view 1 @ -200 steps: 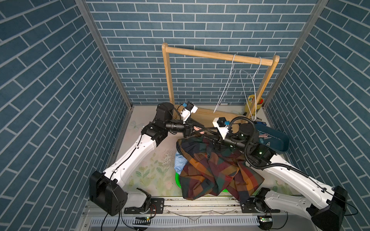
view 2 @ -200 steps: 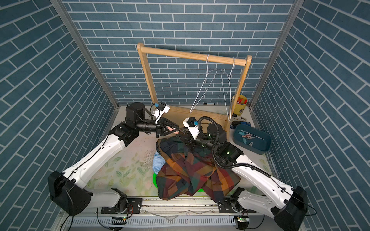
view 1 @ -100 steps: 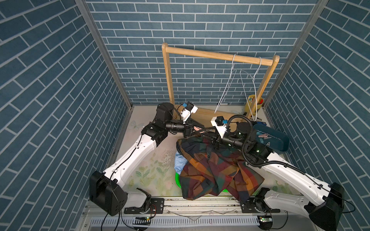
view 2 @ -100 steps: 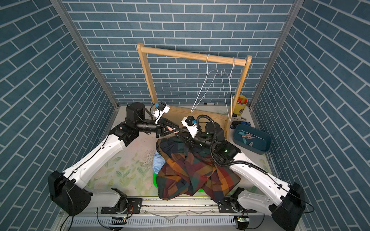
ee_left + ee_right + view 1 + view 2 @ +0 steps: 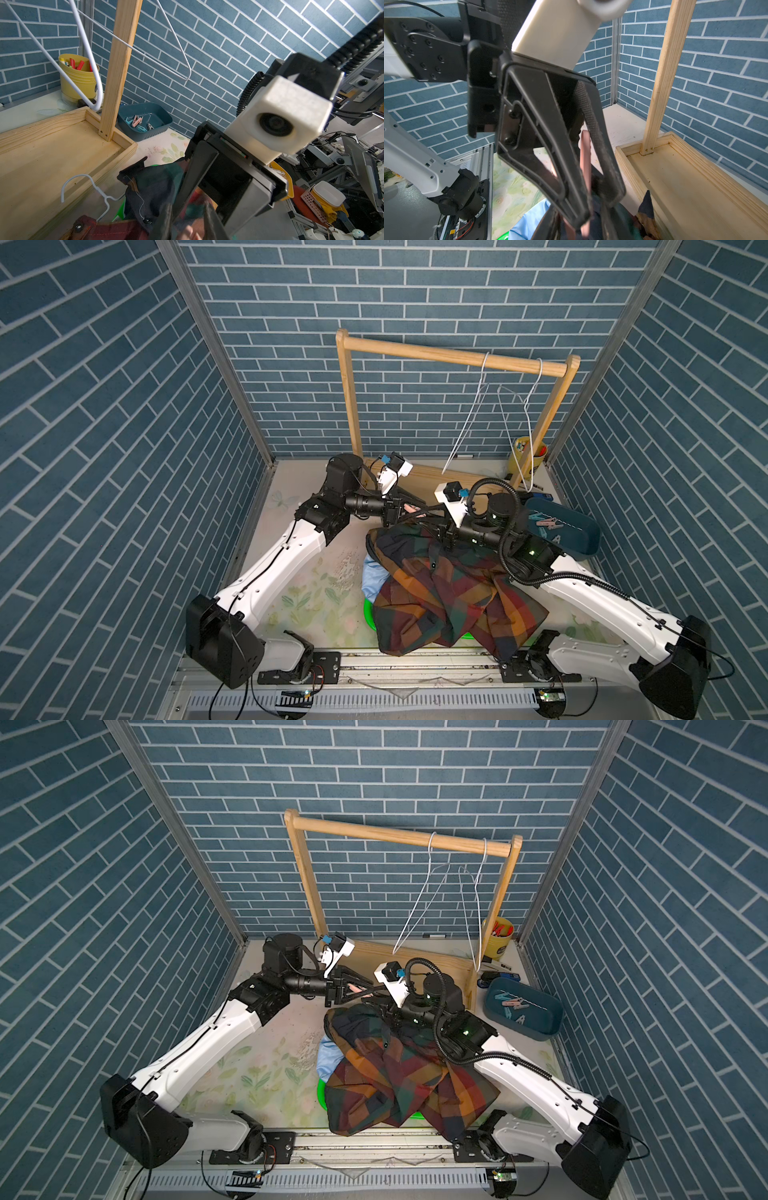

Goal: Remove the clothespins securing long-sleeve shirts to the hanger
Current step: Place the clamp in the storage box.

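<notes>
- Left gripper (image 5: pixel 417 512): its two black fingers (image 5: pixel 593 128) are drawn in narrow on a pink clothespin (image 5: pixel 585 153), which sits between them.
- The clothespin's long axis runs along the fingers. Its far end points down at the raised edge of the plaid shirt (image 5: pixel 436 593). Whether it bites the cloth there is hidden.
- Right gripper (image 5: pixel 370 997): it meets the left gripper almost tip to tip from the opposite side, just over the same edge. Its jaws stand a little apart; whether they hold anything cannot be told.
- The hook of a white wire hanger (image 5: pixel 87 182) pokes out beside the shirt, next to the wooden rack base (image 5: pixel 52 145).
- The plaid shirt lies heaped over a light blue shirt (image 5: pixel 371 578).
- The blue bin (image 5: pixel 582 549), with loose clothespins (image 5: pixel 548 524) in it, stands on the right gripper's side, well apart from the left gripper.
- Judgement: the pin should come away along its own length, back the way the left gripper reaches in. The right gripper is the nearer one to the bin.
</notes>
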{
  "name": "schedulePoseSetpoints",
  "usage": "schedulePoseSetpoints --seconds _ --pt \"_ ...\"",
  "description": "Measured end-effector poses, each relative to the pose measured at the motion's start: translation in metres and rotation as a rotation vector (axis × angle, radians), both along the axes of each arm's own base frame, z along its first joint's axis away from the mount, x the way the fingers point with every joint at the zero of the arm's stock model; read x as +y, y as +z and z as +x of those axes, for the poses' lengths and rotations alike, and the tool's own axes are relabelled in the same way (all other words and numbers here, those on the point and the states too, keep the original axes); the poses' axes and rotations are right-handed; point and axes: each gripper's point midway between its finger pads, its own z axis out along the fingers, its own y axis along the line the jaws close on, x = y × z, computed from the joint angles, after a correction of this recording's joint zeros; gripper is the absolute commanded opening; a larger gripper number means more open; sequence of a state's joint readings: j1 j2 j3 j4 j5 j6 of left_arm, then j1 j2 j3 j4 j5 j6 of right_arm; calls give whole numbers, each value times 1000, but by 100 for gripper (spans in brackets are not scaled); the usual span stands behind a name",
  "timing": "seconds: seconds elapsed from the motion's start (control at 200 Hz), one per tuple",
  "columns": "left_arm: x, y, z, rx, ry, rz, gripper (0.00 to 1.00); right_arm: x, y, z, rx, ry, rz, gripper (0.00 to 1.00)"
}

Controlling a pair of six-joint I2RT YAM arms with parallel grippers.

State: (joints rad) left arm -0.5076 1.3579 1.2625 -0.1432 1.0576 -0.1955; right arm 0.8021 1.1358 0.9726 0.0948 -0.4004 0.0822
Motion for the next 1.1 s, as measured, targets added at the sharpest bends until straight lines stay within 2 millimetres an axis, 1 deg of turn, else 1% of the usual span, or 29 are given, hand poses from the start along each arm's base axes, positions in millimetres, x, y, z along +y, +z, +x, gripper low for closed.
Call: schedulePoseSetpoints --seconds 0.12,0.21,0.385,0.58,0.615,0.715,0.87,0.965,1.025,1.1 --pt "0 0 0 -4 1 1 4 0 0 0 0 0 0 30" --pt "0 -1 0 -8 1 2 5 0 0 0 1 3 1 28" --pt "-1 -2 1 -16 3 6 6 0 0 -1 5 7 1 18" --pt "-1 -5 1 -15 0 14 8 -1 -3 0 13 4 -6 11" --pt "-2 -6 1 -14 -1 15 8 -1 -3 -1 14 4 -7 8" --pt "-2 -8 2 -11 -3 19 14 -1 -4 0 18 3 -12 0" --pt "-2 -10 1 -13 -6 26 32 -1 -6 -1 25 6 -17 0" --pt "-2 -13 2 -6 -4 35 38 -1 -5 -2 24 9 -15 0" --pt "-3 -16 4 1 -1 42 45 -2 -6 -2 26 7 -17 0" --pt "-3 -18 6 6 6 47 47 -2 -7 -2 28 8 -20 0"
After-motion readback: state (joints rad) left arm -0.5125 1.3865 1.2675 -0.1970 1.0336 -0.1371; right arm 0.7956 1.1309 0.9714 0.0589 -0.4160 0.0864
